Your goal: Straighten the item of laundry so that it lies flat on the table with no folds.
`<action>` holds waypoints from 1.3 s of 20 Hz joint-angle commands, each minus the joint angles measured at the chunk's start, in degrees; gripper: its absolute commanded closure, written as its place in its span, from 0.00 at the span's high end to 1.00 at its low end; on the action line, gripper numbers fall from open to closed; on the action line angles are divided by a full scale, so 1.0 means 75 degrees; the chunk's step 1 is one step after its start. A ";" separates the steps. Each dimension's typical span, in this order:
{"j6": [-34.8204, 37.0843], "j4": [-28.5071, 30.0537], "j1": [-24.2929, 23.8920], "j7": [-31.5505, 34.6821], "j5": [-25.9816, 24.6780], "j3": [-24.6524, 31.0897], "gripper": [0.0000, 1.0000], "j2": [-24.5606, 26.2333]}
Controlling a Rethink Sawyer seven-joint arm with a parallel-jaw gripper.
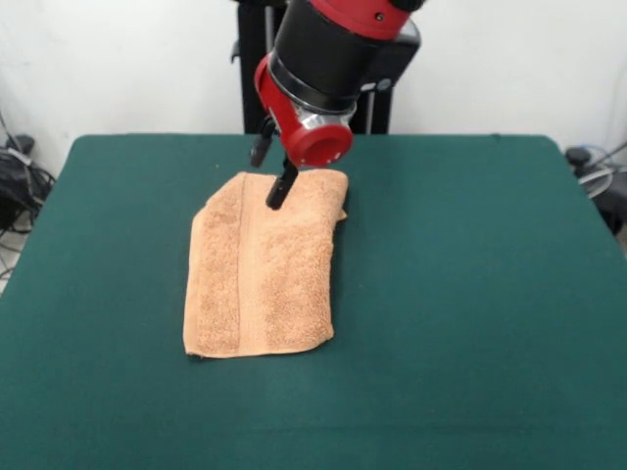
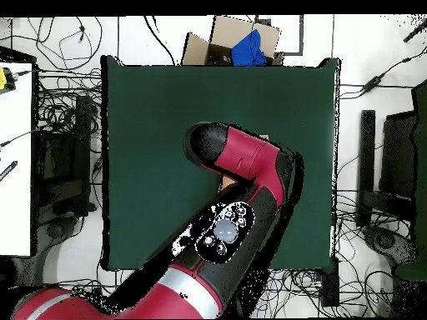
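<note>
The item of laundry [image 1: 263, 269], an orange-tan terry towel, lies doubled over lengthwise on the green table [image 1: 470, 294], left of centre. A woven band runs along its length, and a lower layer peeks out at its far right corner. My gripper [image 1: 266, 183] hangs over the towel's far edge and is open. One black finger [image 1: 281, 188] is well above the cloth just inside that edge, while the other stands just beyond it. In the overhead view the arm [image 2: 246, 162] covers the gripper and most of the towel. Only a small orange patch [image 2: 227, 178] shows on the table [image 2: 150, 125].
The towel lies well away from the table's side and near edges. A cardboard box [image 2: 238, 42] with something blue in it stands on the floor past one table edge. Cables [image 2: 67, 92] and black equipment [image 2: 392, 158] lie around the table.
</note>
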 commanded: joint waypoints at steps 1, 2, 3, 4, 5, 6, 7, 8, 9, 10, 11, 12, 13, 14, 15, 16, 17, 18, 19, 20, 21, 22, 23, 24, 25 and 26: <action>-0.0883 -0.0151 0.0016 0.2045 0.0521 0.0679 1.00 0.0374; -0.0958 -0.0162 0.0002 0.2000 0.0540 0.0691 1.00 0.0394; -0.1130 -0.0165 -0.0052 0.1915 0.0568 0.0755 1.00 0.0418; -0.1254 -0.0177 -0.0087 0.1835 0.0581 0.0786 1.00 0.0441; -0.1498 -0.0184 -0.0164 0.1685 0.0582 0.0878 1.00 0.0459; -0.1573 -0.0211 -0.0185 0.1635 0.0585 0.0882 1.00 0.0490; -0.1678 -0.0254 -0.0217 0.1585 0.0580 0.0889 1.00 0.0540; -0.1732 -0.0269 -0.0238 0.1546 0.0571 0.0893 1.00 0.0562; -0.1743 -0.0312 -0.0263 0.1494 0.0532 0.0852 1.00 0.0610; -0.1716 -0.0341 -0.0267 0.1476 0.0501 0.0797 1.00 0.0648; -0.1564 -0.0458 -0.0245 0.1468 0.0411 0.0598 1.00 0.0768; -0.1573 -0.0466 -0.0252 0.1463 0.0396 0.0559 1.00 0.0798; -0.1686 -0.0475 -0.0264 0.1466 0.0370 0.0502 1.00 0.0855; -0.1765 -0.0478 -0.0287 0.1453 0.0368 0.0505 1.00 0.0872; -0.1881 -0.0489 -0.0292 0.1438 0.0357 0.0496 1.00 0.0883; -0.1998 -0.0501 -0.0297 0.1423 0.0346 0.0486 1.00 0.0894; -0.1913 -0.0477 -0.0210 0.1500 0.0359 0.0398 1.00 0.0850; -0.1802 -0.0465 -0.0136 0.1554 0.0361 0.0317 1.00 0.0814; -0.1481 -0.0439 -0.0014 0.1605 0.0344 0.0170 1.00 0.0708; -0.1299 -0.0413 0.0040 0.1588 0.0310 0.0093 1.00 0.0631; -0.0598 -0.0387 0.0120 0.1500 0.0209 -0.0073 1.00 0.0457; -0.0267 -0.0314 0.0135 0.1429 0.0175 -0.0090 1.00 0.0316; -0.0066 -0.0202 0.0164 0.1413 0.0169 -0.0117 1.00 0.0177; 0.0136 -0.0091 0.0194 0.1398 0.0164 -0.0145 1.00 0.0037; 0.0108 0.0069 0.0223 0.1396 0.0171 -0.0141 1.00 -0.0093; 0.0048 0.0157 0.0233 0.1392 0.0176 -0.0135 1.00 -0.0142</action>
